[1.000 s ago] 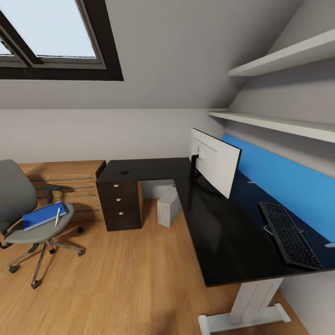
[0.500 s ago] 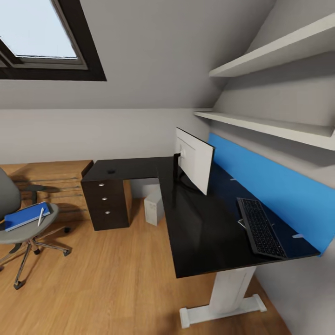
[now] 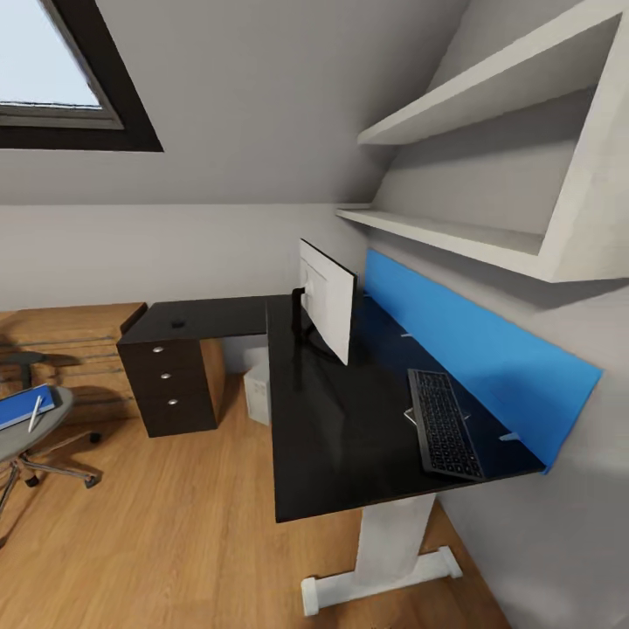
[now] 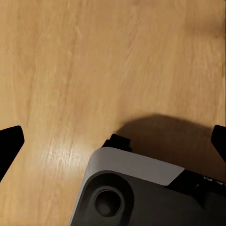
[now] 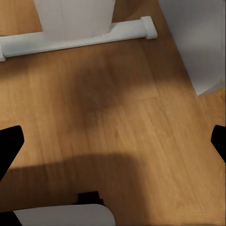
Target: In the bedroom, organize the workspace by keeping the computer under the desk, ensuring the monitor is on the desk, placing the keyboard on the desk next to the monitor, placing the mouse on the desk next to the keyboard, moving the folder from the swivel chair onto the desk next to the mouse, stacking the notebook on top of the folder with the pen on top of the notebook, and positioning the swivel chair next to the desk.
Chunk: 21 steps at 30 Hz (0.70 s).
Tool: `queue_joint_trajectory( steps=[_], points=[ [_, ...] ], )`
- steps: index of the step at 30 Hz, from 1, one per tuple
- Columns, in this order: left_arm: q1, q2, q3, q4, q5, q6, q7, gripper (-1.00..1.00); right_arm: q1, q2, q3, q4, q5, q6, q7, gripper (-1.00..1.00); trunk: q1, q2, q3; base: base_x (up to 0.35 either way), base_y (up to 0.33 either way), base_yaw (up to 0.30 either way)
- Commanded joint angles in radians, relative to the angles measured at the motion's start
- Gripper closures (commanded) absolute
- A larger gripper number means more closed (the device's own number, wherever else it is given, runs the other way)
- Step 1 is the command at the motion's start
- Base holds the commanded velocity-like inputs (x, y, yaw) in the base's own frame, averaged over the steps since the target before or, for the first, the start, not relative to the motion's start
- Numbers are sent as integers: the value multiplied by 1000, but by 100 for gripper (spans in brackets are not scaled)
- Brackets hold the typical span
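Observation:
The black-topped desk [image 3: 332, 428] runs along the blue back panel. On it the monitor [image 3: 328, 309] stands upright with its white back toward me, and the keyboard [image 3: 444, 435] lies near the desk's right end. A thin pale-edged flat thing [image 3: 409, 414], which I take for the notebook, pokes out beside the keyboard. A small dark lump, perhaps the mouse [image 3: 178, 324], sits on the far wing. The computer [image 3: 257, 393] stands under the desk. At the left edge the swivel chair [image 3: 39, 432] carries the blue folder [image 3: 19, 407] and the white pen [image 3: 35, 412]. My left gripper [image 4: 113, 141] and right gripper [image 5: 113, 141] hang open over the wooden floor, holding nothing.
A black drawer unit [image 3: 169, 385] stands under the desk's far wing, with a light wooden chest [image 3: 65, 345] beside it. The desk's white foot [image 5: 75, 36] lies on the floor just ahead of my right gripper. Two white shelves [image 3: 454, 231] hang above the desk. Part of my base [image 4: 136, 193] shows below the left gripper.
The whole head view has slid left as the camera turned right. The chair is now half cut off at the left edge. The things themselves have not moved.

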Motion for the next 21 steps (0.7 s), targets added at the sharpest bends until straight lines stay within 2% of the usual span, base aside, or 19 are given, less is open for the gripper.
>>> queue_joint_trajectory(
  steps=[1, 6, 15, 21],
  points=[
    [0, 0, -9, -1, 6, -2, 6, -100, -1, 0, -3, 2, 7, -3, -5, -100, 0, -1, -1, 0, -255, -238],
    [0, 1, -9, -1, 6, -1, 6, -100, -1, 1, -3, 2, 7, -2, -5, -100, 0, -1, -1, 0, -116, -240],
    [0, 1, -9, -2, 5, -2, 6, -100, -1, -1, -3, 2, 10, -2, -3, -100, 0, -1, -1, 0, -9, -76],
    [0, 0, -8, -2, 4, -5, 6, -100, -1, -1, -3, 2, 10, -2, -4, -100, -23, 41, 18, 0, 0, 0]
  ],
)
